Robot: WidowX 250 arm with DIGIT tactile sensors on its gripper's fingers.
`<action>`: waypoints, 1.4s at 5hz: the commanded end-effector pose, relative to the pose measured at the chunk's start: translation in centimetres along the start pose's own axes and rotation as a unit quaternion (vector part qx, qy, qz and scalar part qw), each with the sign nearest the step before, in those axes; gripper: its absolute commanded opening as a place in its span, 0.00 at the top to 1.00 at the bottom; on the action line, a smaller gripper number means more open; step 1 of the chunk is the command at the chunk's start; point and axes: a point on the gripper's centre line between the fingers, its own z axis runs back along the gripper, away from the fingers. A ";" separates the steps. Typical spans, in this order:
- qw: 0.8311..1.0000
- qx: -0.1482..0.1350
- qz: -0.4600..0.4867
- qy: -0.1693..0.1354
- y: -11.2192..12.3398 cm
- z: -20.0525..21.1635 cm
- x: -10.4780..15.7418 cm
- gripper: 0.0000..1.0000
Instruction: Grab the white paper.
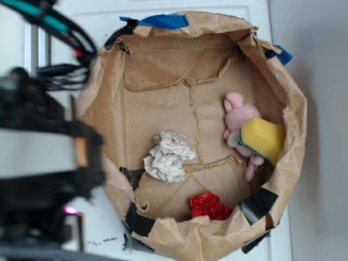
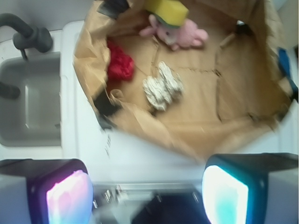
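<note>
The white paper [image 1: 169, 156] is a crumpled off-white wad lying on the floor of the opened brown paper bag [image 1: 163, 65], left of centre. In the wrist view the white paper [image 2: 162, 86] lies well ahead of my gripper [image 2: 147, 198]. The gripper is open, its two glowing pads wide apart with nothing between them. It hovers above the white counter, outside the bag's near rim. In the exterior view the blurred black arm [image 1: 43, 157] shows at the left, and the fingers are blurred there too.
A shiny red wad [image 1: 210, 206] lies near the bag's front wall. A pink plush toy [image 1: 240, 117] with a yellow sponge [image 1: 263, 140] on it rests at the bag's right side. A grey sink [image 2: 30, 100] with a black faucet [image 2: 28, 35] is left of the bag in the wrist view.
</note>
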 end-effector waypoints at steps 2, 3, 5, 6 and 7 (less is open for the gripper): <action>0.998 0.034 0.005 -0.054 3.2 -7.5 5.2 0.00; 0.999 0.046 -0.007 -0.011 3.9 -11.7 5.0 0.00; 0.997 0.061 -0.030 0.047 3.7 -16.8 5.0 0.00; 0.998 0.047 -0.024 0.041 3.6 -16.2 4.4 1.00; 0.999 0.043 -0.023 0.023 3.8 -15.1 4.1 1.00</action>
